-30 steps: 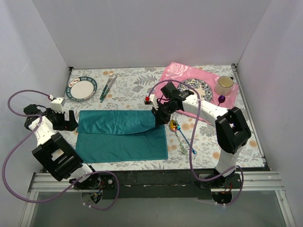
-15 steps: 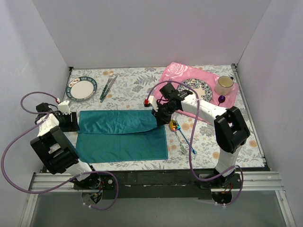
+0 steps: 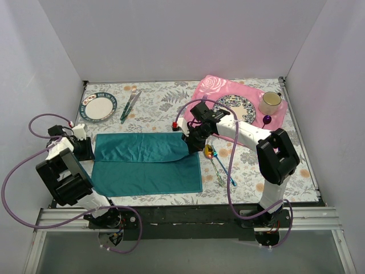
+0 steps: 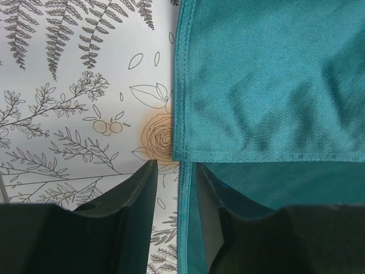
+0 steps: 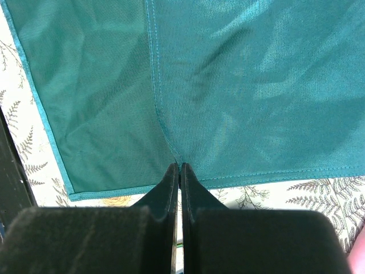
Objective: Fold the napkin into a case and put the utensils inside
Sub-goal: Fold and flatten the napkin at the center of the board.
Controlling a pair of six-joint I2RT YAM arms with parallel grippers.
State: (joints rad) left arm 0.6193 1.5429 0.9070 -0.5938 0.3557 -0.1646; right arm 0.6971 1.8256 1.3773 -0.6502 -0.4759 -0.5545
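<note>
The right gripper has its fingers pressed tight together on the hem of the napkin. It pinches the right end of the upper layer just where the stitched seam runs into the fingertips. Compared with a second ago it has barely moved. Its wrist sits a touch further left in the top view, and the flap it holds lies much as it did. The left gripper is slightly spread. One of its fingers is over the leaf-printed table and the other over the cloth, with the left hem of the lower layer in the gap between them and nothing clamped. A second ago this arm's forearm and cable loop reached out toward the left wall. They have since swung in, while the gripper stays at about the same spot by the napkin's left edge. The napkin lies on the left half of the table, its far part folded toward the near side so that two layers show. The utensils lie on the table just right of it, well apart from the pink placemat behind.
</note>
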